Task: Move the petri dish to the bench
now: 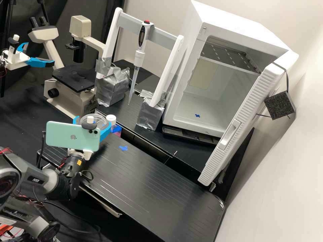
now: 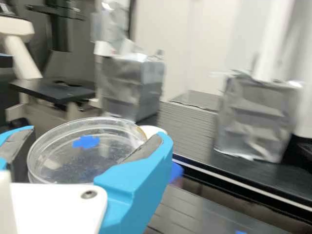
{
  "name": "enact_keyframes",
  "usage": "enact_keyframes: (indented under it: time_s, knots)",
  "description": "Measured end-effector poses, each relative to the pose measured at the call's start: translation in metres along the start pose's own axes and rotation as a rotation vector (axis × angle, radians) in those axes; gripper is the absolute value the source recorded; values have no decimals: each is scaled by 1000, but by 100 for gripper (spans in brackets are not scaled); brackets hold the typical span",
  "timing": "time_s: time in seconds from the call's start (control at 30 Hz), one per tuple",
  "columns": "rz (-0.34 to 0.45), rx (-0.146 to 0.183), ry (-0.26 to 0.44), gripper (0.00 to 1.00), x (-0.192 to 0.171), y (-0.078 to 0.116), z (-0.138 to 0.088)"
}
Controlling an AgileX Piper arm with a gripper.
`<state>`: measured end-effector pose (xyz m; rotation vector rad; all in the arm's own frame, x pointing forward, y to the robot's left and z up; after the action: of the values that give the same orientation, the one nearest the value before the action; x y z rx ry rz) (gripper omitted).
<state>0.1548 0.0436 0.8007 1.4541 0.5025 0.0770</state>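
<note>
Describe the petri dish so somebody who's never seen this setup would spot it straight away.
Find the cream microscope, then the pale green phone in front of it. Just beyond the phone, two bright blue fingers have the petri dish between them. It's round, shallow and clear with a blue patch, unlike the small white-capped bottle beside it.

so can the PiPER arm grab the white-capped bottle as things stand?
Probably not: the claw has the petri dish between its two blue fingers, and in the wrist view the dish partly covers the bottle. It looks close enough, but the dish would likely need setting down first.
</note>
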Motion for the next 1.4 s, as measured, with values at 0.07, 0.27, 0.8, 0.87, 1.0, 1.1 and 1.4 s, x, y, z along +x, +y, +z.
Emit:
enact_keyframes:
  time_s: [0.07,0.27,0.8,0.87,1.0,1.1,1.4]
  knots:
    - [10,7,-38,0,-5,4,7]
    - [7,23,-136,0,-14,9,26]
    - [47,100,-204,0,-32,17,49]
    - [44,109,-207,0,-32,16,51]
    - [45,114,-214,0,-31,19,56]
    - [48,101,-217,0,-30,23,59]
    - [68,107,-232,0,-30,28,64]
